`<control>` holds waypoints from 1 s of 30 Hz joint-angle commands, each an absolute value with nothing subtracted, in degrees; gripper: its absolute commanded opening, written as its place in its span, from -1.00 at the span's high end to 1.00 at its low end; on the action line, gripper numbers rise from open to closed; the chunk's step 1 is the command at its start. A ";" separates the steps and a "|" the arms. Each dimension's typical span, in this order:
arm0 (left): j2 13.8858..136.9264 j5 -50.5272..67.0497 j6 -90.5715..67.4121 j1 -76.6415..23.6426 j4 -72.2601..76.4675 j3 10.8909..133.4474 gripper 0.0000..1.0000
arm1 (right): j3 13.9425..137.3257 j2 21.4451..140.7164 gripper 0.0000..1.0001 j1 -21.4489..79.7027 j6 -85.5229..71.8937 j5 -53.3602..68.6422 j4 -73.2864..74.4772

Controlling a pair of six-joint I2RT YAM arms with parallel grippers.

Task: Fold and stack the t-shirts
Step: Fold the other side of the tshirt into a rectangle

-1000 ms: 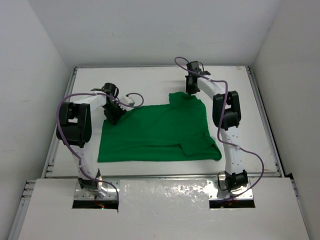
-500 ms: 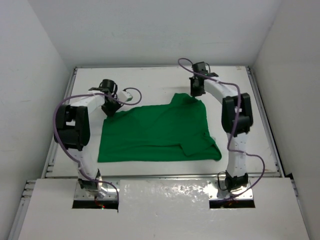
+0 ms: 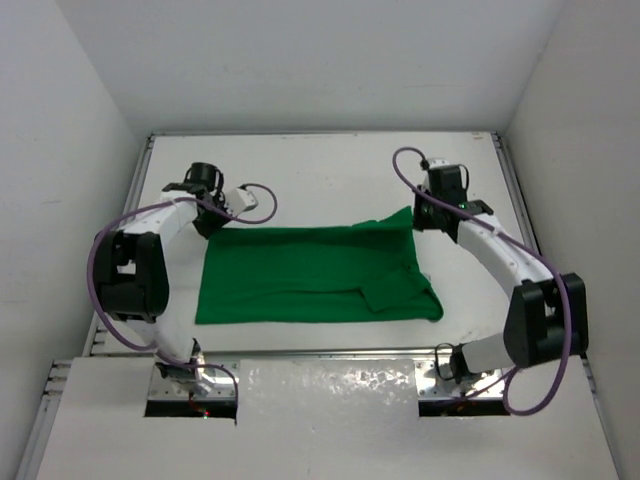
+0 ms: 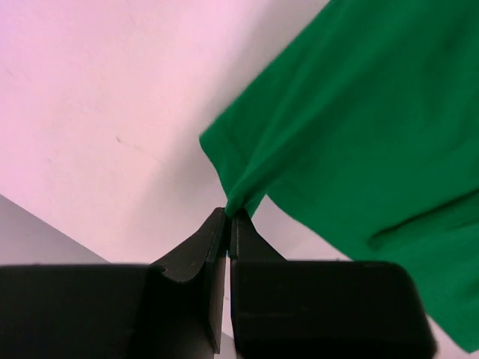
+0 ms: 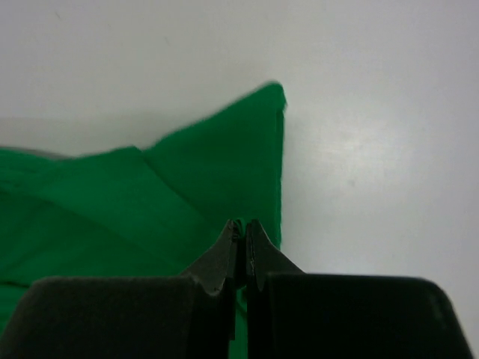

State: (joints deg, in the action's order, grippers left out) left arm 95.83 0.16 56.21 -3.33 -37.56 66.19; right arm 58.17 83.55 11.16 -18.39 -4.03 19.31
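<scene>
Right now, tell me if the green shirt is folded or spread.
Partly folded: the shirt's near part lies on the table, its far edge held up, one flap doubled over at its right; left gripper and right gripper each pinch a far corner.

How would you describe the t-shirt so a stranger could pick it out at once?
Find the white table with two white arms reaching over it. Between them lies the t-shirt, spread mostly flat, its far corners pinched by the left claw and right claw. It is the only bright green thing there, soft cloth among hard white and black parts.
</scene>
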 commanded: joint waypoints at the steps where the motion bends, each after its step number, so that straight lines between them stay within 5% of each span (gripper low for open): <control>1: 92.90 -0.62 60.55 -0.09 -37.70 66.53 1.00 | 53.27 76.92 1.00 10.90 -18.46 -6.15 19.42; 7: 90.18 5.89 68.20 1.49 -42.98 63.99 1.00 | 46.33 72.24 1.00 12.03 -22.92 2.98 16.70; 30: 89.47 0.44 72.34 0.44 -41.40 53.17 0.96 | 30.59 66.97 1.00 13.97 -28.82 7.11 18.90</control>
State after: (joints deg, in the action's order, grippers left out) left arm 91.57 1.45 71.40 0.73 -42.74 53.91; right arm 32.23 67.11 13.30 -26.68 4.82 19.62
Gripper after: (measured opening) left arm 0.021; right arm 0.002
